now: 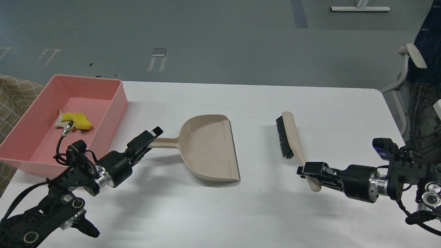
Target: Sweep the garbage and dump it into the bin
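Note:
The pink bin (pixel 113 103) stands at the table's far left. Inside it lie the yellow chunk (pixel 81 120) and, partly under it, the white bread slice (pixel 60 121). The beige dustpan (pixel 210 148) lies flat mid-table with its handle pointing left. My left gripper (pixel 151 140) is at the handle's end, its fingers spread either side of it and open. The brush (pixel 287 136) with black bristles lies to the right. My right gripper (pixel 310 173) is shut on the near end of the brush handle.
The white table (pixel 262 213) ends at the right near a white chair (pixel 411 58). A checked cloth (pixel 15 94) hangs beyond the bin at the left. Grey floor lies behind the table.

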{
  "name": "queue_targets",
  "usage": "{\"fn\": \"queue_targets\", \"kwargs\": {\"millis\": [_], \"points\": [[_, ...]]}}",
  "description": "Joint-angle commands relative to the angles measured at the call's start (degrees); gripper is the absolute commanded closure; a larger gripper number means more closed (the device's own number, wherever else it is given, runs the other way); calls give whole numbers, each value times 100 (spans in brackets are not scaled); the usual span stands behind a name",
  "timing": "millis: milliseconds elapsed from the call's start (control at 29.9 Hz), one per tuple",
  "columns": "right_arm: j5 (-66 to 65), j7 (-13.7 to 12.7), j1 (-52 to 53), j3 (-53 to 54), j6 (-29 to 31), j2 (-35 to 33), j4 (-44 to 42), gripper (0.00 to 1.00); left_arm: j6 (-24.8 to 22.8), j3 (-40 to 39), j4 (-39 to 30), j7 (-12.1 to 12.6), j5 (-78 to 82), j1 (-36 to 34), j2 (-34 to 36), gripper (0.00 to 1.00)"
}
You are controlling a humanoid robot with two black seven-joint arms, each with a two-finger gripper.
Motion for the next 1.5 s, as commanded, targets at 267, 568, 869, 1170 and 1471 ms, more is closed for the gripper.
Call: {"fn": "queue_targets", "kwargs": {"millis": [267, 568, 869, 1170, 1471], "points": [[-61, -57, -86, -37, 0, 0, -36, 90, -253, -19, -111, -80, -8, 257, 12, 2], [-78, -171, -112, -37, 0, 0, -106, 66, -394, -98, -374, -185, -8, 608, 109, 2], [-43, -320, -112, 16, 0, -53, -97, 21, -394, -159, -682, -229, -8, 828, 337, 2], [97, -312, -112, 559, 0, -535, -18, 4, -1016, -887, -1595, -431, -26, 1591, 1022, 2], [862, -250, -86, 1746, 0, -668, -220, 4, -2379, -2628, -2088, -581, -806, 2085, 1154, 2]]}}
